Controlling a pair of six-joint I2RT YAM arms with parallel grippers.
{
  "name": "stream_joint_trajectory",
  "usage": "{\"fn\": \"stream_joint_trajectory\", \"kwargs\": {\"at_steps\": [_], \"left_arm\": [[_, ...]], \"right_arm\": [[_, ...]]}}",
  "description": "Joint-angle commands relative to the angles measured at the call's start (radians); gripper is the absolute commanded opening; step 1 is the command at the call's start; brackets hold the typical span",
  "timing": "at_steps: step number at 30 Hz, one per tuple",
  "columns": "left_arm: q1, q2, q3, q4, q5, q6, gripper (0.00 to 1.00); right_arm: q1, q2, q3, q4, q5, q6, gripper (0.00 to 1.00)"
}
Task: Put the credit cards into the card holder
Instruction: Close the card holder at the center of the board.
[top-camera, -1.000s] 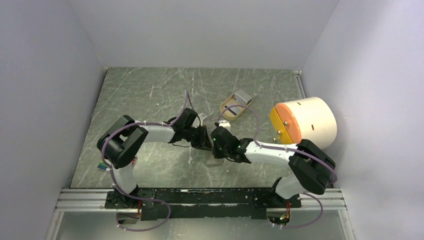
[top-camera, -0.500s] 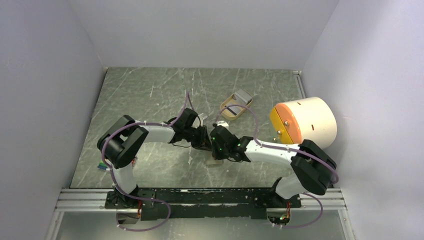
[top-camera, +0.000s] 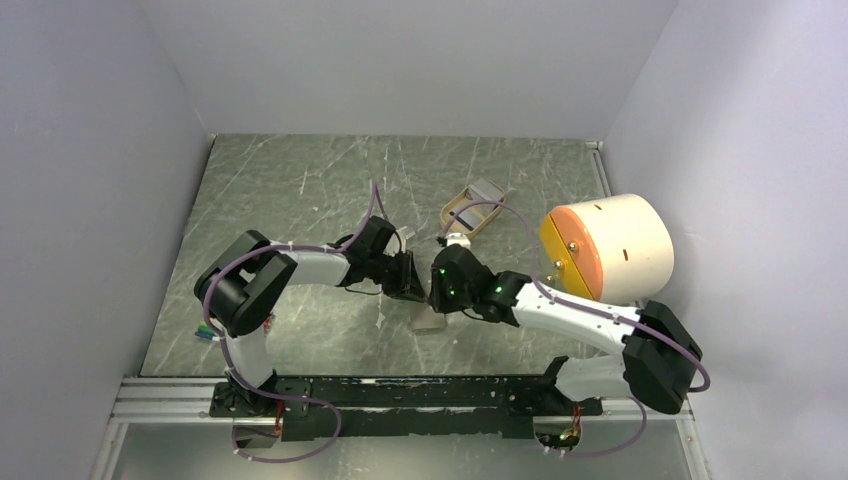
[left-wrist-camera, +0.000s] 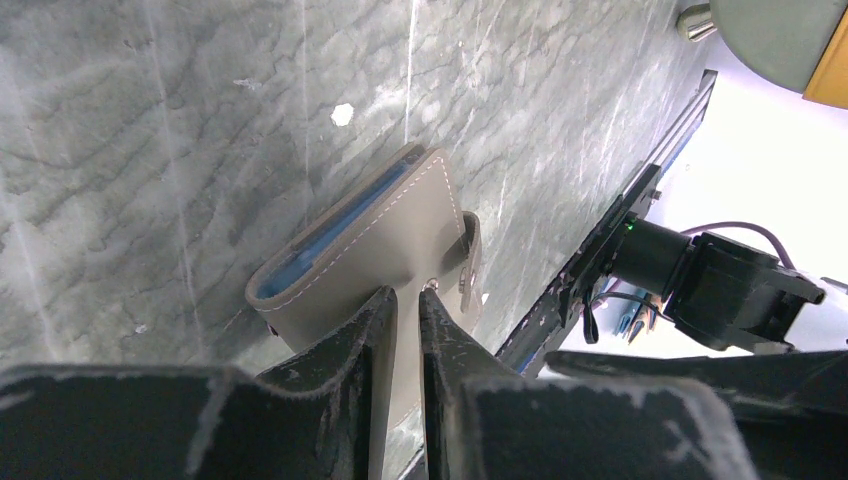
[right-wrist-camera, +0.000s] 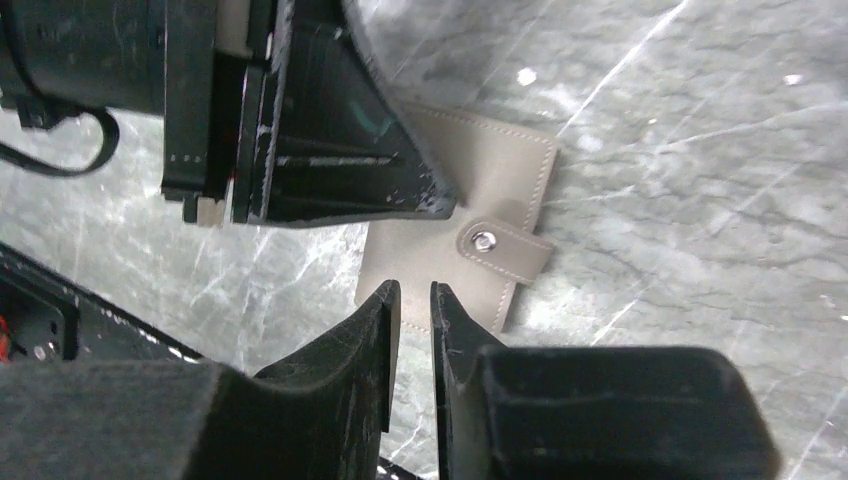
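The card holder (top-camera: 430, 318), a grey-olive fold-over wallet, lies folded shut on the marble table between my two grippers. Its strap is fastened with the round snap button (right-wrist-camera: 484, 240). A blue strip shows inside its open edge (left-wrist-camera: 330, 235); I cannot tell whether that is lining or credit cards, and no loose credit cards are in view. My left gripper (left-wrist-camera: 408, 295) has its tips on the card holder (left-wrist-camera: 400, 225), jaws a narrow slit apart, nothing between them. My right gripper (right-wrist-camera: 415, 290) hovers over the near edge of the card holder (right-wrist-camera: 500, 160), slightly open and empty.
A tan oval tray (top-camera: 468, 212) sits behind the grippers. A big cream cylinder with an orange face (top-camera: 610, 245) stands at the right. Coloured-tipped sticks (top-camera: 205, 332) lie by the left arm's base. A metal rail (top-camera: 400, 395) runs along the near edge.
My right gripper has gone from shut to slightly open and drawn back off the card holder, its elbow swinging right. The left arm has stayed put.
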Motion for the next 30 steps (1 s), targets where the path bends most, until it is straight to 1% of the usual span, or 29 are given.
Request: {"fn": "stream_joint_trajectory", "kwargs": {"at_steps": [1,3,6,11,30], "left_arm": [[-0.010,0.014,-0.005,-0.025,0.000,0.015,0.21],[-0.011,0.018,-0.003,-0.026,0.003,0.015,0.21],[-0.011,0.021,0.002,-0.025,0.008,0.015,0.21],[-0.011,0.018,0.005,-0.032,0.005,0.018,0.21],[-0.011,0.010,-0.006,-0.021,0.006,0.011,0.21]], "right_arm": [[-0.046,-0.037,-0.024,0.014,0.064,0.022,0.21],[-0.078,-0.035,-0.046,0.048,0.048,0.019,0.20],[-0.127,0.009,-0.064,0.106,-0.032,0.001,0.16],[-0.149,0.096,-0.061,0.147,-0.100,-0.015,0.16],[-0.152,0.144,-0.093,0.188,-0.152,-0.006,0.16]]}}
